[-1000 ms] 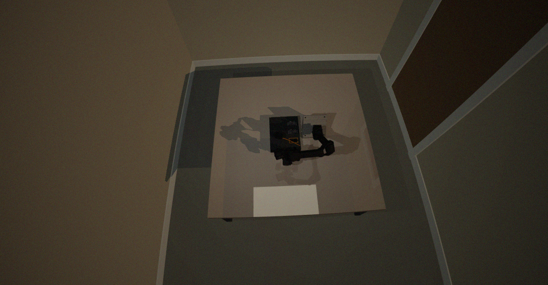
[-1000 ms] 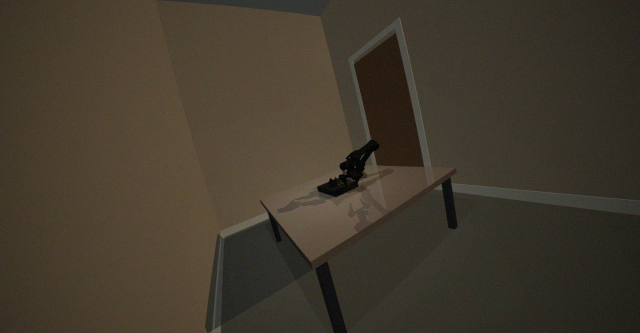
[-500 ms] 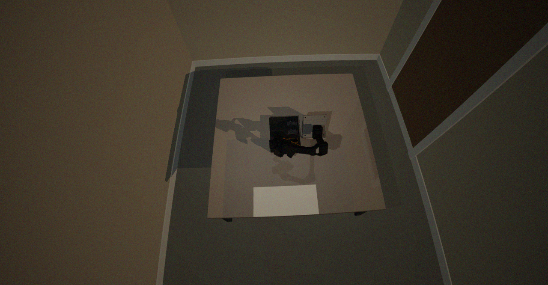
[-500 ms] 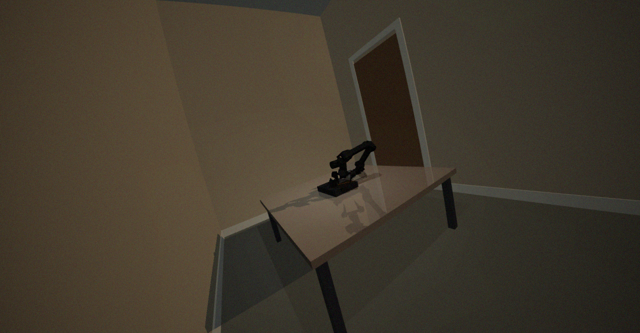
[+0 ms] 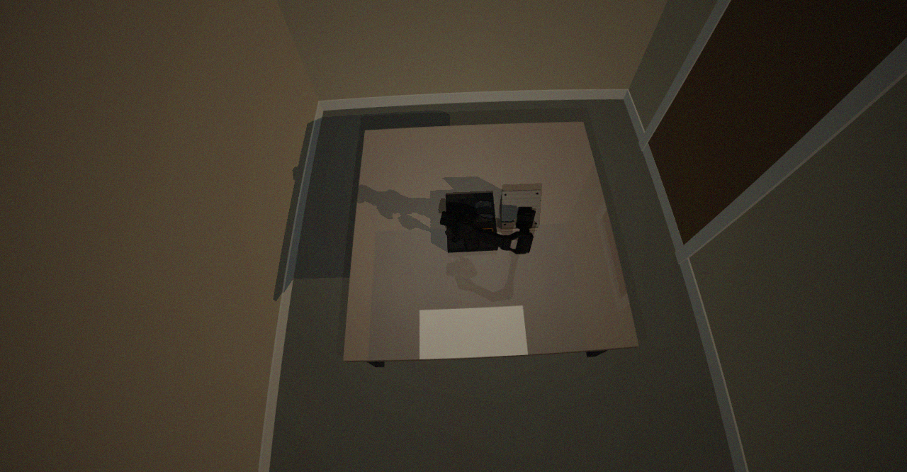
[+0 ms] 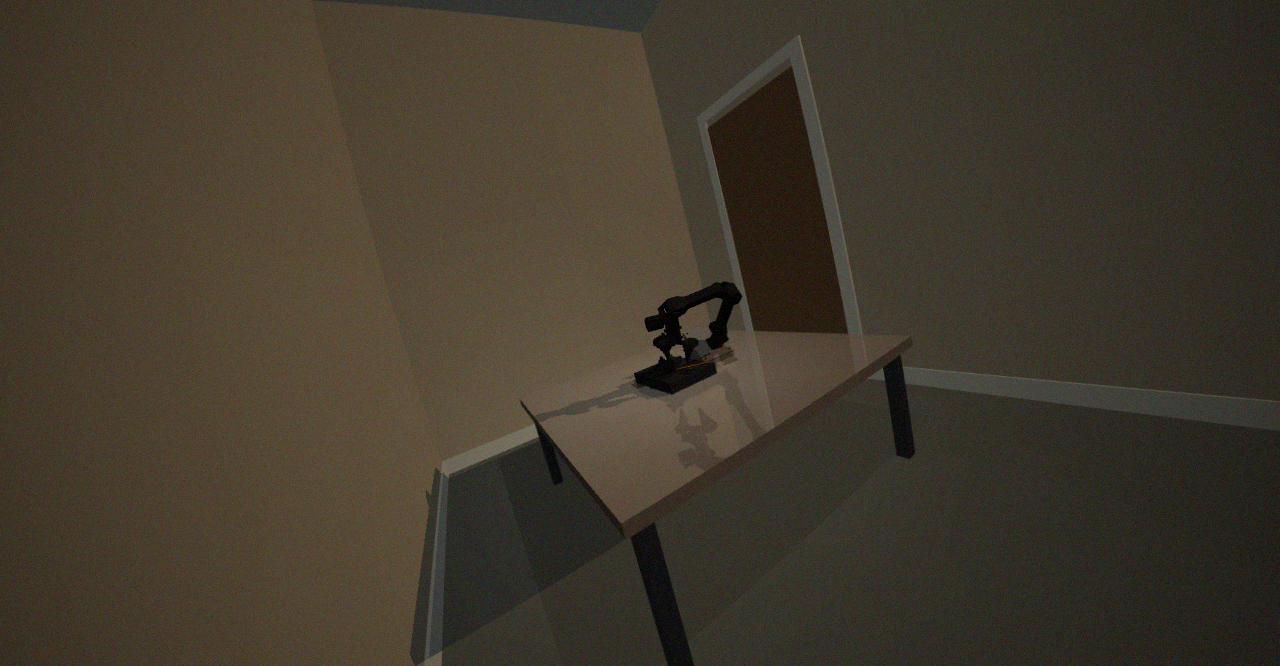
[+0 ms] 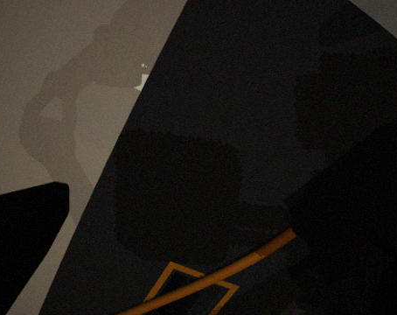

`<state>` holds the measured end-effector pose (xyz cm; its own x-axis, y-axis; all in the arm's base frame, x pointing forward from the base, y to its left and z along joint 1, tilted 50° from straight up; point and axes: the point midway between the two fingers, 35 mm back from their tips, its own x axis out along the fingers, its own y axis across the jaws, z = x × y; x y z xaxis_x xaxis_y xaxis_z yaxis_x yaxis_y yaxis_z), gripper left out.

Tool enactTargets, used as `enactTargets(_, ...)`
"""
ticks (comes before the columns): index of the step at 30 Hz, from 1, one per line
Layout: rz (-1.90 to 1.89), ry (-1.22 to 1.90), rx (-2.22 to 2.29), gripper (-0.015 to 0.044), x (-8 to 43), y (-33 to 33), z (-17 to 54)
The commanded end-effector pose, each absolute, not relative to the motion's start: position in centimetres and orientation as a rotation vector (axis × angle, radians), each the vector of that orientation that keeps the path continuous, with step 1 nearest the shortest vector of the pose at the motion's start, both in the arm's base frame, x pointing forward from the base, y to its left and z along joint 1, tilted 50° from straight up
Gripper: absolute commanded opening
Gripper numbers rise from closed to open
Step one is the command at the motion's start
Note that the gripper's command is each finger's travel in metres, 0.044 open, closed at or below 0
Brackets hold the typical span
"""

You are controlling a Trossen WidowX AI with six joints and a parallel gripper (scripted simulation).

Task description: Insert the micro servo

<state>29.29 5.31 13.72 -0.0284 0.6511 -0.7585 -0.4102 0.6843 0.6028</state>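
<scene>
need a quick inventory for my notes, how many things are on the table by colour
Black: 2, the dark rectangular robot deck and the black robot arm with its open gripper
Orange: 2, the thin orange cable and the orange outline marking on the deck
White or pale: 1, the pale arm base plate
Total: 5
</scene>
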Motion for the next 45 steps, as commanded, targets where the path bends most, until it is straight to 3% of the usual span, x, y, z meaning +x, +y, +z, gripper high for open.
enactTargets(1, 0.784, 1.410, 0.355, 0.0440, 29.7, 3.8, 13.2)
enactTargets(18, 0.486, 1.594, 0.864, 0.0440, 30.1, -2.2, 10.6)
enactTargets(45, 0.484, 1.594, 0.870, 0.0440, 30.0, 0.9, 7.9)
